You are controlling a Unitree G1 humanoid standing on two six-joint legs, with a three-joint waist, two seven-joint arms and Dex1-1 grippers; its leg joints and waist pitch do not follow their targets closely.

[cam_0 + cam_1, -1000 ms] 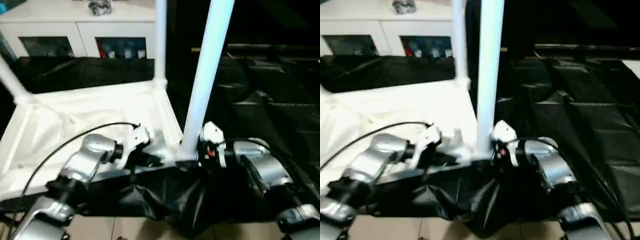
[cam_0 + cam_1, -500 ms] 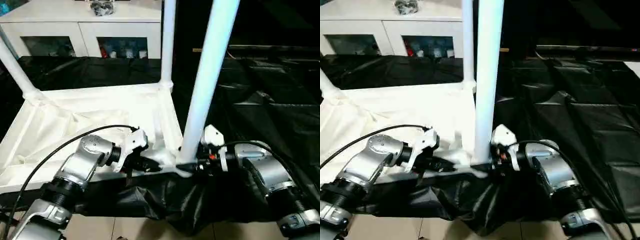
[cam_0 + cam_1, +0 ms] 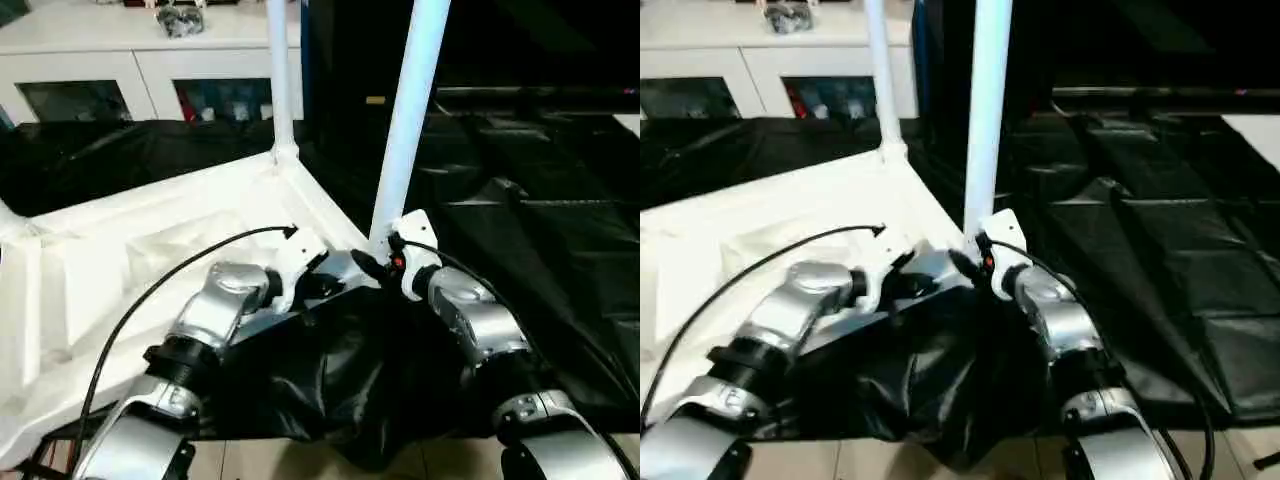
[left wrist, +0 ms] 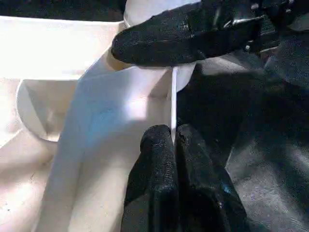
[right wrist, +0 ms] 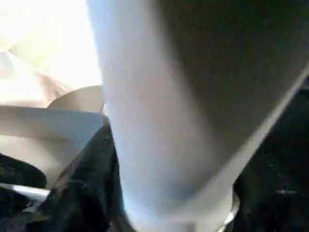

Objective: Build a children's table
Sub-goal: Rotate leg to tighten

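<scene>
1. The tabletop [image 3: 180,225] lies upside down on a desk [image 3: 560,230] draped in black sheeting, ribs up, with its near right corner facing the robot.
2. At the far left edge of the left eye view, a bit of another leg [image 3: 8,215] stands at that corner.
3. The left gripper [image 4: 173,137] has its jaws pinched together on the thin rim wall of the tabletop, right by the near corner socket.
4. The far leg [image 3: 279,80] stands upright in its socket.
5. The near leg [image 3: 408,110] rises from the near right socket; the right gripper [image 3: 372,262] has its jaws set about the base of it, one black finger [image 4: 159,41] pressed against the tube.
6. I judge three legs are in, the near one maybe still being seated. The fourth corner cannot be seen, and the table must yet be turned upright.
</scene>
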